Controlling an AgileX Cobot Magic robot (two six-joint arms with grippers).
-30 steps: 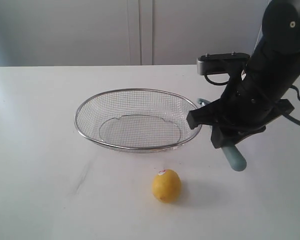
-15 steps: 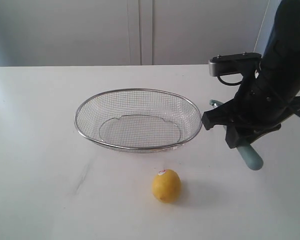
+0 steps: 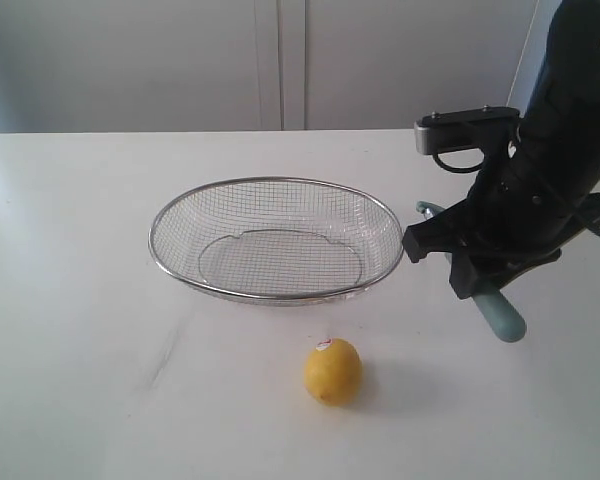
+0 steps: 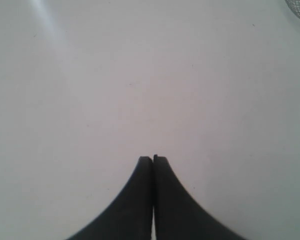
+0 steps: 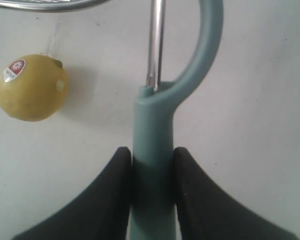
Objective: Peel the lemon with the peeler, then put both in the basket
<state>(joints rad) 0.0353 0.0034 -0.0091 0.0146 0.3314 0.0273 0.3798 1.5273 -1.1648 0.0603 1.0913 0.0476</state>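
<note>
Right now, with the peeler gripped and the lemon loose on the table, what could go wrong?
1. The lemon lies free, and the left tool is shut and away from it; pressed by the blade, it may roll.
2. The right tool pinches only the peeler handle, so it could twist under load.
3. The basket rim is close to the right arm and might get bumped.

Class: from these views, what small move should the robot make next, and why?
Probably carry the peeler, clamped in the right gripper, toward the lemon. The lemon lies untouched on the table in front of the basket, and the left gripper is shut and holds nothing.
</note>
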